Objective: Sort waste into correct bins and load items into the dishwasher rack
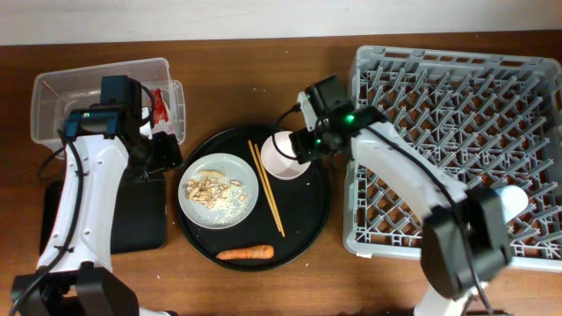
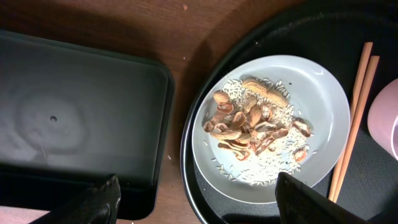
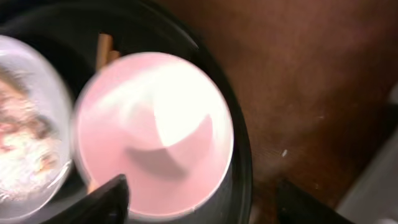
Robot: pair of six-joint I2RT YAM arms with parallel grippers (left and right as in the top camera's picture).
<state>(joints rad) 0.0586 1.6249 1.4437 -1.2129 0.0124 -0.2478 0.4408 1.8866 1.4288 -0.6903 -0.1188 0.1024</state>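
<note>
Right gripper, fingertips at the lower edge of the right wrist view, jaws wide apart and holding nothing; directly beneath it, the pale pink bowl, upright and empty, on the round black tray beside the chopsticks. Whether a finger touches the bowl's rim cannot be told. Left gripper, jaws likewise wide apart and empty, hangs over the gap between the flat black tray and the grey-white plate, which carries the food scraps. In the overhead view the carrot lies at the round tray's near edge, the red wrapper sits in the clear tub, and the dishwasher rack stands to the right. Step in hand, as judged: taking the bowl for loading. The next move calls for one finger inside the rim and one outside, a firm closure on the thin wall, then a lift clear of the chopsticks and a carry rightward to the rack
</note>
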